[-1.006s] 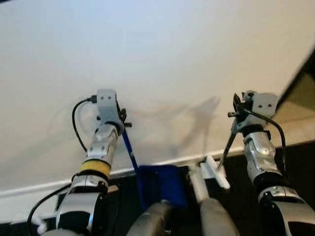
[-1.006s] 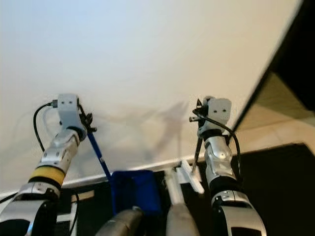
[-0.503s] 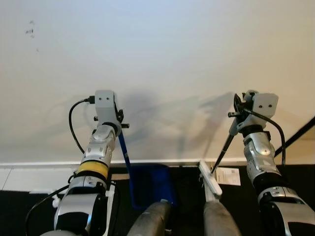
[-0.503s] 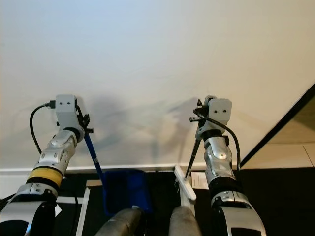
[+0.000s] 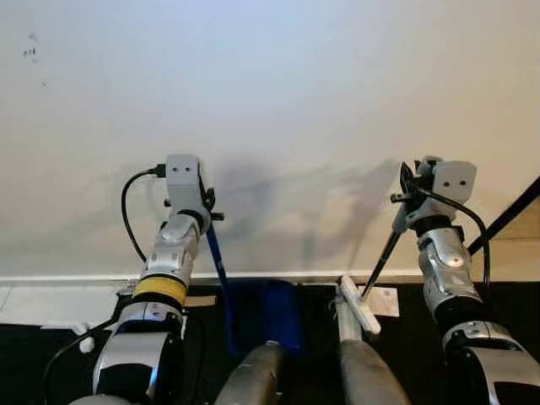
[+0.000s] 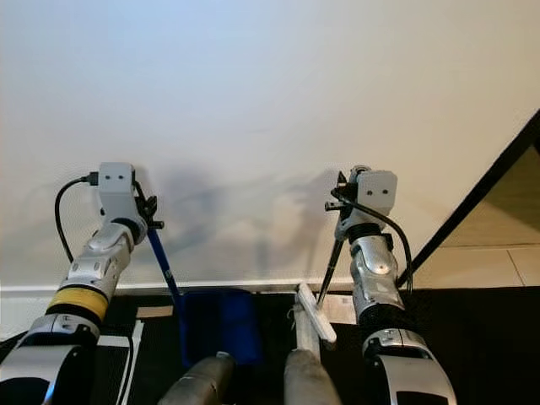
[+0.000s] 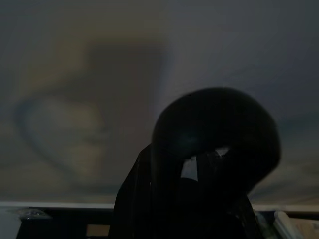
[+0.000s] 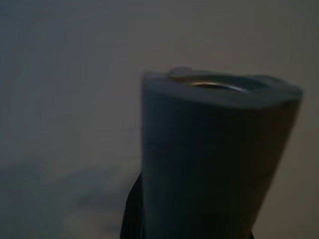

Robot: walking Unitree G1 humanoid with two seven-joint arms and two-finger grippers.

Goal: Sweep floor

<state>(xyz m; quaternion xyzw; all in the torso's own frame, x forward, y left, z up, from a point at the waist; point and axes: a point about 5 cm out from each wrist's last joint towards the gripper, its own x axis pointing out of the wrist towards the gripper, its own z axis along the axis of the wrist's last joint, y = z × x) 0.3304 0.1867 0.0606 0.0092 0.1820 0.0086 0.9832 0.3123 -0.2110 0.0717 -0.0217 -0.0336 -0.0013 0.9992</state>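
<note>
Left gripper (image 5: 205,205), frame left-centre: clenched on blue dustpan handle (image 5: 215,257); dustpan (image 5: 261,314) hangs low at bottom centre, ready to collect. Right gripper (image 5: 405,198), frame right: grasping broom pole (image 5: 380,263); white head (image 5: 358,305) angled toward dustpan beside dark floor (image 5: 396,337).

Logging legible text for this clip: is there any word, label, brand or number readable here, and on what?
None can be read. The white paper on the floor by the wall is too small and blurred to tell whether it bears print. The blue dustpan and the white broom head show no markings.
</note>
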